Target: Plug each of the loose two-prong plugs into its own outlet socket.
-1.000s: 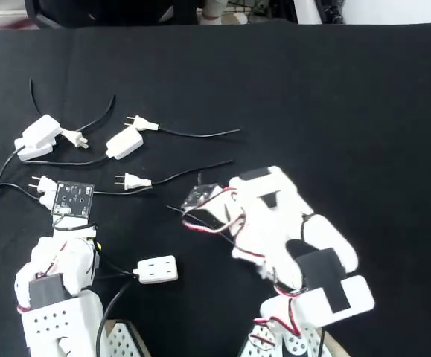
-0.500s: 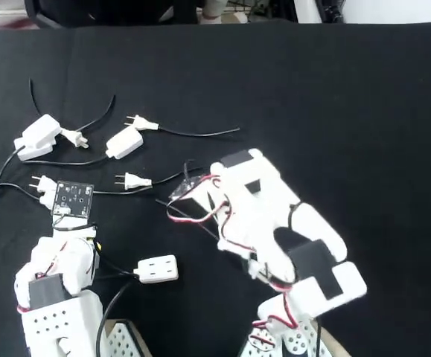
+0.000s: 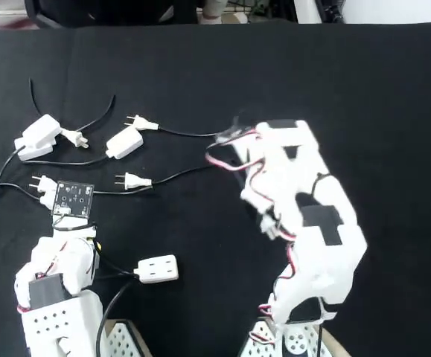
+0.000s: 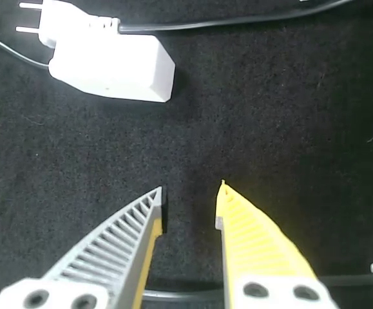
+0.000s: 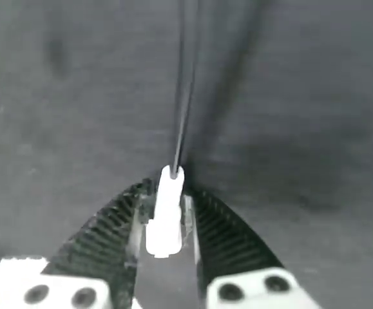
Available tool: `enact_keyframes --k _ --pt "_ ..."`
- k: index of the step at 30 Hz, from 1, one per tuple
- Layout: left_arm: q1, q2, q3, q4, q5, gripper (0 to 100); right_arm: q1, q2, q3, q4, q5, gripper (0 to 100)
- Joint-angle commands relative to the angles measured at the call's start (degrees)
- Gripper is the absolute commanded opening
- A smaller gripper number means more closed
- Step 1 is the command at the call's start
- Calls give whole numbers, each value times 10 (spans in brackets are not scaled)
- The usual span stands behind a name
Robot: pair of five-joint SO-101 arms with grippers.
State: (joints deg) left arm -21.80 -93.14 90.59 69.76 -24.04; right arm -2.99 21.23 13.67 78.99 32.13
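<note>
Over the black table, right pincer grips a white plug; left pincer gapes.

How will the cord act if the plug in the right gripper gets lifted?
The thin black cord likely droops and drags, being floppy. The small plug, pinched in the right gripper, looks light but may pivot.

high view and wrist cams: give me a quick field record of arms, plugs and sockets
surface: black cloth
right gripper: shut on a white plug, its black cable running away from the fingers
left gripper: open, over bare cloth
loose plugs: four lying on the cloth, prongs bare
near outlet block: beside the left arm
far outlet block: among the plugs
</note>
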Motion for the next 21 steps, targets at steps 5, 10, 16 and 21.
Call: enact_keyframes --k 5,10,16,21 --pt "-7 -2 -6 4 -2 141 102 6 -69 -8 -34 11" --pt "-7 -2 -6 4 -2 141 109 24 -53 -8 -33 11" --pt "-7 -2 -6 4 -2 141 21 77 -36 -8 -33 12" --pt "-7 -2 -6 4 -2 141 -42 112 -51 30 -34 37"
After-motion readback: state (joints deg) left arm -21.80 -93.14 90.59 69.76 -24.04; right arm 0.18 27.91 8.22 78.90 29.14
